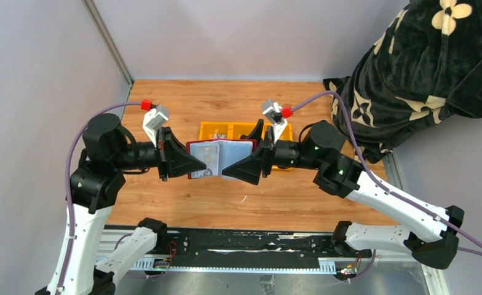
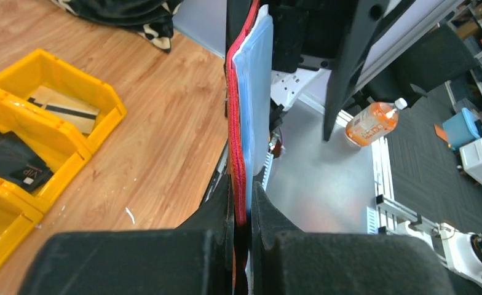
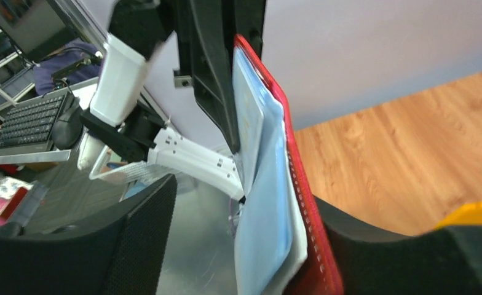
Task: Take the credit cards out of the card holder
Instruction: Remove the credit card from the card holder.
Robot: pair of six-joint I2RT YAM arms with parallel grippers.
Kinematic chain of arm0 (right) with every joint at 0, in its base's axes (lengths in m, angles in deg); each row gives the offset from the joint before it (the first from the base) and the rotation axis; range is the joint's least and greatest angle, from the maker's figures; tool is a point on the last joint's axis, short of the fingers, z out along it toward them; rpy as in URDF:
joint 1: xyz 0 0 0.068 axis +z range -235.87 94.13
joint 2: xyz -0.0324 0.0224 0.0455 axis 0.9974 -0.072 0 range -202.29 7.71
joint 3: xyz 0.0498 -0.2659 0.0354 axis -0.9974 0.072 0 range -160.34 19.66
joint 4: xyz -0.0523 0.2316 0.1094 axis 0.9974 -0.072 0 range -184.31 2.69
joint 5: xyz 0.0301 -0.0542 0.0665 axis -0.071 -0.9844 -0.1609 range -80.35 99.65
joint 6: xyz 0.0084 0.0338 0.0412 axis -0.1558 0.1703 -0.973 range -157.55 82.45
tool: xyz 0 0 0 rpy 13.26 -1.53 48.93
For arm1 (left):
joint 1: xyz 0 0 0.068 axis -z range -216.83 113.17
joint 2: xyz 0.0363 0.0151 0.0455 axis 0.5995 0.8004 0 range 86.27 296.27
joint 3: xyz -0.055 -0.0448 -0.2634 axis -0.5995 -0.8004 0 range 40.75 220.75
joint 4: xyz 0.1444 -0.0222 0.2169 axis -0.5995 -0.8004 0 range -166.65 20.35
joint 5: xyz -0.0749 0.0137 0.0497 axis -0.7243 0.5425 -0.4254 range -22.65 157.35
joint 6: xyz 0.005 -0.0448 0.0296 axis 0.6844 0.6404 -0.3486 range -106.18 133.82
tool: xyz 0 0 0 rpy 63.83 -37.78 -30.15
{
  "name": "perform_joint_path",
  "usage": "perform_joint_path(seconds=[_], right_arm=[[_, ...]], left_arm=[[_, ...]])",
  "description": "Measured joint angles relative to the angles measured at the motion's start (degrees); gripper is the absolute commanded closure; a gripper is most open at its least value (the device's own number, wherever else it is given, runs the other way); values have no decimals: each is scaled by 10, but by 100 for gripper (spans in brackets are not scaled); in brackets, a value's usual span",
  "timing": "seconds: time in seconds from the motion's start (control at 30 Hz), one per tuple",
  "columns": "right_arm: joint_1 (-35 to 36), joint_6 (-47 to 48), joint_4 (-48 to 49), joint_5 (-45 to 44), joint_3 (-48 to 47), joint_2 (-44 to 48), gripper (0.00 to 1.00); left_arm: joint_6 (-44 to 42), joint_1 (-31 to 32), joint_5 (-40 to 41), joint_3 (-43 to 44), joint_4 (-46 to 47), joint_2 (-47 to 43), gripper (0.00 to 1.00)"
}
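Maroon leather-like folding card holder (image 1: 237,150) is hanging with left claw (image 2: 243,196) clamping one edge, while half-open right claw (image 3: 241,203), straddling the other, is closing on the holder itself to take it over.

two-toned throughout: white shells on the long links of the left arm (image 1: 79,236) and right arm (image 1: 398,206), matte black on the rounded joints and bases. strung with a purple-grey cable (image 1: 118,108) per arm, tipped by a red plug (image 1: 146,105) beside a white-and-grey wrist camera block (image 1: 157,120). tiny green lights (image 1: 315,147) on a right-arm joint. black, wedge-shaped left gripper (image 1: 200,165) and right gripper (image 1: 227,171); fine mesh texture on one right finger (image 3: 137,246).
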Motion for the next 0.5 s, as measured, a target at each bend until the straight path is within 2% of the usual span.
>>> perform_joint_path(seconds=[0.03, 0.07, 0.13, 0.17, 0.2, 0.23, 0.3, 0.33, 0.37, 0.5], right_arm=[[0, 5, -10, 2, -1, -5, 62], [0, 10, -24, 7, -2, -11, 74], [-1, 22, -45, 14, -6, -21, 94], [-4, 21, -58, 20, -10, -26, 99], [-7, 24, -66, 24, -13, -30, 100], [-8, 26, -70, 27, -15, -32, 100], [-10, 25, -72, 35, -15, -34, 100], [-10, 23, -71, 38, -14, -33, 100], [-11, 19, -62, 38, -11, -31, 100], [-15, -23, 40, 32, 56, -2, 100]], left_arm=[[-17, 0, 0, 10, -20, 7, 100], [-33, 0, 0, 20, -40, 13, 100], [-62, 0, 0, 35, -71, 19, 100], [-76, 0, 0, 41, -87, 21, 100], [-86, 0, 0, 44, -97, 21, 88], [-95, 0, 1, 45, -105, 21, 62], [-107, 0, 2, 48, -116, 20, 29], [-113, 0, 2, 48, -120, 19, 22], [-118, 0, 4, 49, -123, 19, 19], [-116, 0, 5, 37, -109, -1, 21]])
